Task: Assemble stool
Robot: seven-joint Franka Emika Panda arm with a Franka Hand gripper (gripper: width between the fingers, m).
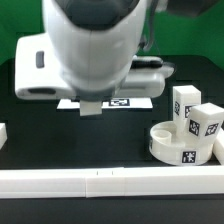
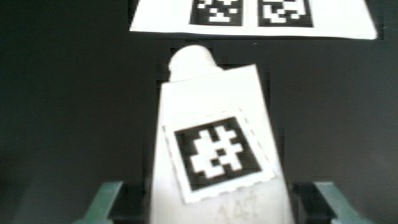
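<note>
In the wrist view a white stool leg [image 2: 214,110] with a black-and-white tag is held over the black table, its narrow end toward the marker board [image 2: 249,15]. My gripper [image 2: 222,203] is closed on the leg's wide end. In the exterior view my arm hides that leg, and only the leg's end shows. The round ribbed seat [image 1: 182,146] lies at the exterior view's right. Two more tagged legs [image 1: 186,104] [image 1: 208,122] stand at its far side.
The marker board [image 1: 130,103] lies under my arm. A long white rail [image 1: 110,181] runs along the front edge. A small white part [image 1: 3,132] shows at the exterior view's left edge.
</note>
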